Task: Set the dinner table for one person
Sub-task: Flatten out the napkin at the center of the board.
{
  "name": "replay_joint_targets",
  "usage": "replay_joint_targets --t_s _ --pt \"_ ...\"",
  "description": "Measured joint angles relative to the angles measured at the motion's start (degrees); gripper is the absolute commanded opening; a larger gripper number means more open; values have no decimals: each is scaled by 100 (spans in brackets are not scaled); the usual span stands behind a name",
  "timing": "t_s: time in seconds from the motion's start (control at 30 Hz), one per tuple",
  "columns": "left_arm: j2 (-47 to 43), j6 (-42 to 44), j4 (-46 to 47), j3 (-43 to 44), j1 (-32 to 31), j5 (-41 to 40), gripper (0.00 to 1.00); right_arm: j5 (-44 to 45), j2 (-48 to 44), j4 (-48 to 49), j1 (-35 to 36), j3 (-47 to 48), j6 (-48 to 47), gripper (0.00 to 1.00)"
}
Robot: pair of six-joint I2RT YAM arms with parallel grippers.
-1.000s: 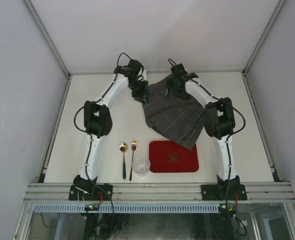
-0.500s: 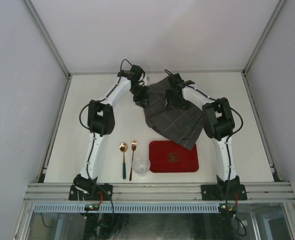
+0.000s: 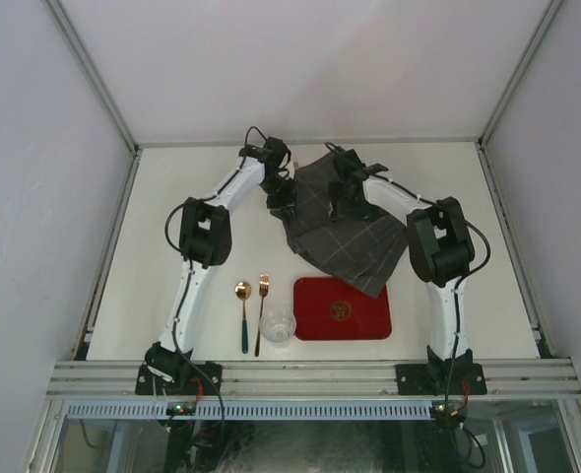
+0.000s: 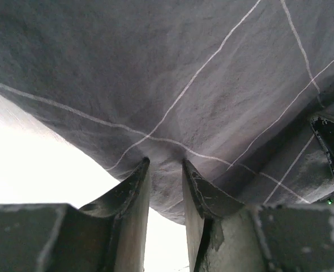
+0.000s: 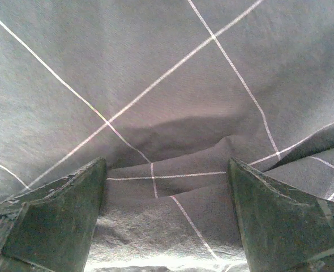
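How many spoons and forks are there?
2. The spoon lies just left of the fork, both left of the glass, near the front of the table. More could hide under the cloth.

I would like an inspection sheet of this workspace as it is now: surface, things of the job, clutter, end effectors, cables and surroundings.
Surface: dinner table, off-white, with an aluminium rail at the near edge.
Job's things: checked cloth crumpled at the far middle, one corner over the red tray. Spoon, fork and glass lie left of the tray.
Clutter: nothing seen.
End effectors: left end effector is part open at the cloth's edge; right end effector is wide open over a fold.
Cables: black cables loop at the arms, apart from the tableware.
Surroundings: plain white walls.
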Motion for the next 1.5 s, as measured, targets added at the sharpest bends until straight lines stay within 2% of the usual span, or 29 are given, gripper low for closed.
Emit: replay_joint_targets --t_s 0.17,0.3,0.5,0.77,1.0,1.2,1.5 --pt "7 -9 -74 22 -7 46 31 72 -267 4 -13 -391 35 87" --pt "9 -149 -66 -11 4 195 22 90 -472 24 -85 -686 83 87" --pt "-9 -481 94 -236 92 376 19 83 -640 20 -243 -892 122 87" --pt "-299 -822 505 -914 291 568 14 46 -640 9 -433 -903 142 88" --pt "-848 -931 953 -1908 442 494 12 79 -284 -66 -501 -522 144 96" --pt "-1436 -1169 1408 -2962 758 398 12 87 -35 -85 -505 -216 146 98" --pt "-1906 -1462 1853 -3766 1309 289 12 52 116 -140 -616 -17 140 99"
